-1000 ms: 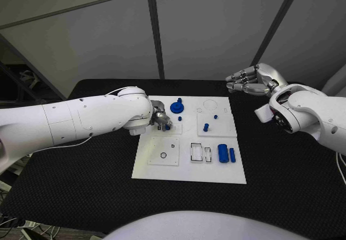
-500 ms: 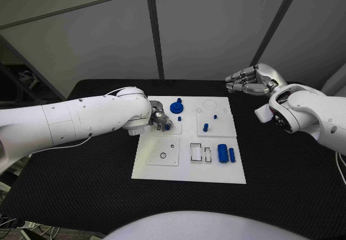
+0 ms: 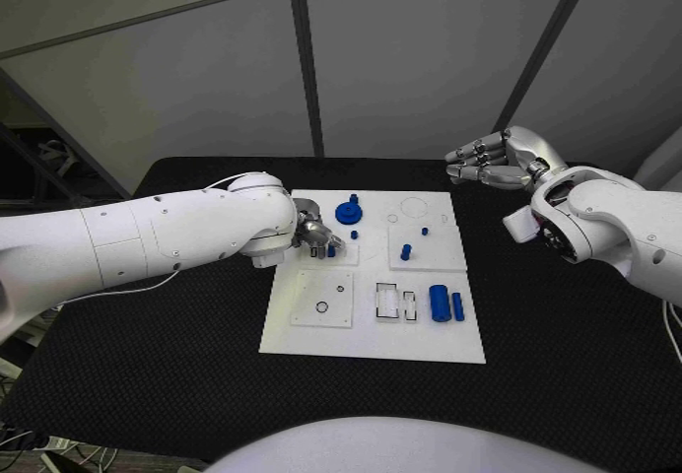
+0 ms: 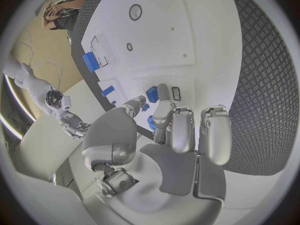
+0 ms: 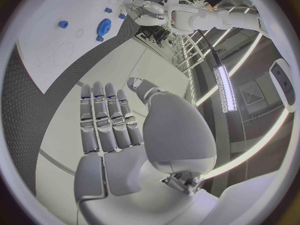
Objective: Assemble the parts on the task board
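Left hand (image 3: 315, 235) pinched a small blue peg (image 3: 330, 250) over the white task board (image 3: 373, 340); right hand (image 3: 493, 161) hovered empty, fingers apart, over the black desk (image 3: 142, 374).

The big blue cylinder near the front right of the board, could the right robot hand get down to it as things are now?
Probably yes. The cylinder lies uncovered on the board, the right robot hand hovers empty behind it, and the left robot hand works at the far side, out of the way.

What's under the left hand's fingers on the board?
A small blue part sits at the left hand's fingertips on the task board. Whatever lies beneath the fingers is covered.
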`<state>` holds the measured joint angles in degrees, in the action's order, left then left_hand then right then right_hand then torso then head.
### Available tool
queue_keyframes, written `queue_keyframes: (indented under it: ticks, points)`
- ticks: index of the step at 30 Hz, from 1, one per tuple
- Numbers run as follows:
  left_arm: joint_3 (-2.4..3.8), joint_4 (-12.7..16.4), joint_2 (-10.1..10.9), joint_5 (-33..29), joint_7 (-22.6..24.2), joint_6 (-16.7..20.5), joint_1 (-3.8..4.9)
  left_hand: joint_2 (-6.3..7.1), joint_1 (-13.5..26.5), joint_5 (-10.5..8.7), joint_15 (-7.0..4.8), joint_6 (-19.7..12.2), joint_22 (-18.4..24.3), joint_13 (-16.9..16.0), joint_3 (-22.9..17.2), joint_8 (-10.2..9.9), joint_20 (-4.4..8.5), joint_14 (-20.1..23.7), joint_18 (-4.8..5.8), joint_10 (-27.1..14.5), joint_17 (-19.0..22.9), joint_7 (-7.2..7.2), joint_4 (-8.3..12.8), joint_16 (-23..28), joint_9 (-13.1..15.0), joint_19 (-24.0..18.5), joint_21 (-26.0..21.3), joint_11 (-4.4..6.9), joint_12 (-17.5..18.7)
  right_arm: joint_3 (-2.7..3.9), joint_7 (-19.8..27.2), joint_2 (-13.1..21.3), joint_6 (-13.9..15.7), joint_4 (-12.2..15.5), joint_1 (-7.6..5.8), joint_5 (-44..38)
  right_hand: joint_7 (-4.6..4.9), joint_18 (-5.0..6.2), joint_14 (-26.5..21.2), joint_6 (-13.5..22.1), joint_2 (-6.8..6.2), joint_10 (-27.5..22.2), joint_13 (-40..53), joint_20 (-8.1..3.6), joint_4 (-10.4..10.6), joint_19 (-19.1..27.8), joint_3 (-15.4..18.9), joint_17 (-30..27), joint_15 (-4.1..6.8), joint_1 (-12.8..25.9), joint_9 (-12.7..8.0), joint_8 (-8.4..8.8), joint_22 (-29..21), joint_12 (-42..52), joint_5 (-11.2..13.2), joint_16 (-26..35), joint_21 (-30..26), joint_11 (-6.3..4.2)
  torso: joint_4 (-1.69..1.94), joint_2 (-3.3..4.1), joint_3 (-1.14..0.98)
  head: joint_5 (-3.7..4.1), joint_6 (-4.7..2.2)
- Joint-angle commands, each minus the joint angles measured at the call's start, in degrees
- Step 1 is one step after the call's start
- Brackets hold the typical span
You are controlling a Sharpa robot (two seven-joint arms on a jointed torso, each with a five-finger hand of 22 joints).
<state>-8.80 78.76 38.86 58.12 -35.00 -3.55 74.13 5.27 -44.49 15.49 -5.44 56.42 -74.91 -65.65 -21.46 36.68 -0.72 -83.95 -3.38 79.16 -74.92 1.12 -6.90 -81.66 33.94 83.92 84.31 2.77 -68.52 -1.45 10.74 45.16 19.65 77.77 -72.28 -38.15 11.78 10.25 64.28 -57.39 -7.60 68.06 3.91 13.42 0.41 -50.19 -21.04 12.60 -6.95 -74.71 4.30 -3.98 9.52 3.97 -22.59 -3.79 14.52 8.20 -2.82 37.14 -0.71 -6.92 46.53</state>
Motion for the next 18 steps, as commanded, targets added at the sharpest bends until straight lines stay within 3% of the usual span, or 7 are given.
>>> queue_keyframes:
  ticks: [1, 3, 5, 8, 14, 16, 18]
  points:
    - [0.17, 0.6, 0.4, -0.2, -0.3, 1.2, 0.05, 0.01, -0.5, -0.14, -0.54, 0.3, -6.7, 0.0, 1.3, 0.3, 0.32, -3.6, 1.52, 0.2, -6.0, -0.19, -0.3, 0.2, -0.2, 2.7, 0.2, 0.11, -0.3, 0.04, 0.1, 0.0, -0.4, 0.0, -0.11, -0.1, 0.35, 0.19, -0.6, 0.0, 0.05, -0.3, -0.1, 0.29, 0.0, 0.0, 0.2, -0.1, 0.02, 0.5, 0.0, 0.08, -0.1, -0.1, -0.3, 0.3, -0.5, 0.23, -0.01, -0.01, 0.0, -0.02, -0.08]
    - [0.41, 1.0, 0.7, -0.6, -0.3, 1.3, 0.08, 0.18, -0.9, -0.14, -0.56, 0.2, -6.6, 0.1, 2.5, 0.4, 0.33, -3.6, 1.48, 0.1, -6.0, -0.17, -0.5, 0.2, -0.4, 2.7, 0.1, 0.11, -0.1, 0.04, 0.1, 0.0, -0.4, -0.1, -0.11, -0.1, 0.35, 0.19, -0.6, 0.0, 0.05, -0.3, -0.1, 0.3, 0.0, 0.0, 0.2, -0.1, 0.02, 0.5, 0.0, 0.08, -0.1, -0.1, -0.3, 0.3, -0.5, 0.23, -0.02, 0.0, 0.0, -0.02, -0.1]
    - [1.15, 1.2, 0.9, -1.1, -0.3, 1.3, 0.1, 0.5, -1.2, -0.13, -0.54, 0.0, -6.4, 0.4, 3.5, 0.4, 0.35, -3.6, 1.45, 0.0, -6.0, -0.14, -0.6, 0.2, -0.5, 2.6, 0.0, 0.09, 0.1, 0.04, 0.1, 0.0, -0.4, -0.2, -0.11, -0.1, 0.36, 0.18, -0.6, 0.1, 0.06, -0.4, -0.1, 0.32, 0.0, 0.1, 0.3, -0.1, -0.01, 0.5, 0.0, 0.08, -0.2, -0.1, -0.3, 0.3, -0.5, 0.24, -0.01, 0.0, 0.01, -0.01, -0.2]
    - [2.59, 1.5, 1.2, -1.4, -0.3, 1.2, 0.12, 0.86, -2.0, -0.09, -0.5, -0.4, -6.0, 1.4, 4.8, 0.3, 0.35, -3.6, 1.35, -0.7, -6.0, -0.01, -0.6, 0.2, -0.8, 2.4, -0.3, -0.01, 1.0, 0.04, 0.1, -0.1, -0.5, -0.3, -0.1, -0.1, 0.37, 0.18, -0.7, 0.1, 0.06, -0.4, -0.1, 0.34, 0.1, 0.1, 0.3, -0.2, -0.02, 0.6, 0.0, 0.08, -0.2, -0.1, -0.3, 0.3, -0.6, 0.26, 0.01, -0.02, 0.01, -0.1, -0.42]
    - [6.29, 2.3, 2.4, -1.7, -0.3, -2.8, 0.9, 0.92, -3.9, -0.05, -0.27, -1.5, -4.6, 3.7, 7.2, 0.2, 0.2, -3.5, 1.03, -2.2, -5.9, 0.37, -0.8, 0.4, -1.3, 1.8, -1.4, -0.33, 3.0, 0.03, 0.1, -0.1, -0.5, -0.7, -0.1, -0.1, 0.38, 0.18, -0.7, 0.1, 0.05, -0.4, -0.1, 0.35, 0.1, 0.1, 0.3, -0.2, -0.04, 0.6, 0.0, 0.08, -0.2, -0.1, -0.3, 0.3, -0.7, 0.27, 0.03, -0.03, -0.01, -0.21, -0.63]
    - [6.97, 2.1, 2.6, -1.9, -0.2, -4.0, 1.43, 0.7, -5.1, -0.02, -0.06, -2.3, -3.4, 5.4, 8.2, -0.2, 0.06, -3.5, 0.77, -3.4, -5.8, 0.71, -0.8, 0.4, -1.7, 1.3, -2.3, -0.63, 4.5, 0.03, 0.1, -0.2, -0.5, -0.8, -0.1, -0.1, 0.38, 0.18, -0.7, 0.1, 0.05, -0.4, -0.1, 0.35, 0.1, 0.1, 0.3, -0.2, -0.04, 0.6, 0.0, 0.08, -0.2, -0.1, -0.3, 0.3, -0.7, 0.27, 0.05, -0.01, 0.0, -0.34, -0.75]
    - [7.69, 1.3, 2.7, -2.4, -0.1, -4.9, 2.06, 0.43, -6.6, 0.03, 0.42, -4.4, -1.9, 9.2, 9.1, -1.8, -0.26, -3.5, 0.48, -5.9, -5.8, 1.58, -0.7, 0.5, -2.7, 0.7, -3.4, -1.31, 8.1, 0.03, 0.1, -0.2, -0.4, -0.9, -0.1, -0.1, 0.38, 0.18, -0.7, 0.1, 0.05, -0.4, -0.1, 0.35, 0.1, 0.1, 0.3, -0.2, -0.04, 0.6, 0.0, 0.08, -0.2, -0.1, -0.3, 0.3, -0.7, 0.27, 0.03, 0.0, -0.04, -0.39, -0.94]
